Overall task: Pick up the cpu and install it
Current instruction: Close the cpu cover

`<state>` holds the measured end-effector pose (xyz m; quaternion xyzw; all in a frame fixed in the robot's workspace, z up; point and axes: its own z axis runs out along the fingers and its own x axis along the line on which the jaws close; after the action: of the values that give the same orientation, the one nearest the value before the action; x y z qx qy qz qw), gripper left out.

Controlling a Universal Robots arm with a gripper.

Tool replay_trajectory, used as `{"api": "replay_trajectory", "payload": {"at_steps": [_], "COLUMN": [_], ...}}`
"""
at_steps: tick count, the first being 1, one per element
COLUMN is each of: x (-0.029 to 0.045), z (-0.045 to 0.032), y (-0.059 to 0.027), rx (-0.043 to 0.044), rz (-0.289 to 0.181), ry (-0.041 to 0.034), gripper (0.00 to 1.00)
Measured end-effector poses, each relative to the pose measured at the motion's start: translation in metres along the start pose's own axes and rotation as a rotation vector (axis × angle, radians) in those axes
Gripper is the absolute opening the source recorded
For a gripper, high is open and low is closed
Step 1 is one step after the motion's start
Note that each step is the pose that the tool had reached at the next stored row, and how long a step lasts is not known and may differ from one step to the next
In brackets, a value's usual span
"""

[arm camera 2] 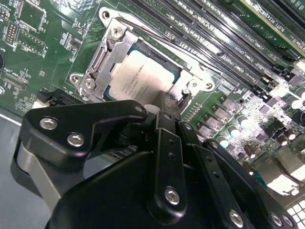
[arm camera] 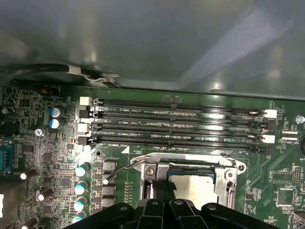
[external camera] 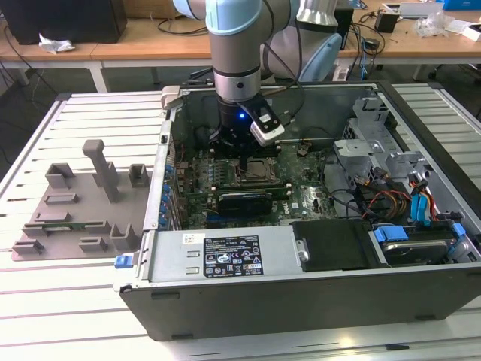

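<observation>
My claw (arm camera 2: 166, 109) hangs right at one edge of the cpu (arm camera 2: 138, 78), which lies in its socket, ringed by a metal bracket (arm camera 2: 102, 62). It is clenched shut, on nothing. Just past the socket run the long memory slots (arm camera: 181, 125), then the case wall (arm camera: 167, 38). A row of capacitors (arm camera: 82, 171) stands off to one side. Well apart, outside the case, a grey tray (external camera: 83, 203) rests on the bench (external camera: 45, 323).

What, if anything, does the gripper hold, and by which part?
Nothing: the gripper is at the edge of the cpu lying in the socket.
</observation>
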<state>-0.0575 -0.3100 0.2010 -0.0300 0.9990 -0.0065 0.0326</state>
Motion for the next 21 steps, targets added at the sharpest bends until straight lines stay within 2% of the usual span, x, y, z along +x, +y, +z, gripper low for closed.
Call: {"api": "replay_trajectory", "payload": {"at_steps": [4, 5, 7, 10, 15, 19, 21], "x": [-0.0008, -0.0014, -0.0013, -0.0017, -0.0024, -0.0029, -0.0057], "z": [-0.0023, -0.003, -0.0064, -0.0155, -0.026, -0.0264, -0.0262], "y": [0.0008, 0.001, 0.0008, 0.0006, 0.0004, 0.0004, 0.0002], "rx": [-0.0024, -0.003, -0.0007, 0.0044, 0.0122, 0.013, 0.0129], "rz": [0.0, 0.0, 0.0, 0.0, -0.001, -0.001, -0.001], "ry": [-0.0021, -0.0046, -0.0019, -0.0014, -0.0009, -0.0008, -0.0008], "gripper": [0.11, 0.11, 0.11, 0.11, 0.11, 0.11, 0.11]}}
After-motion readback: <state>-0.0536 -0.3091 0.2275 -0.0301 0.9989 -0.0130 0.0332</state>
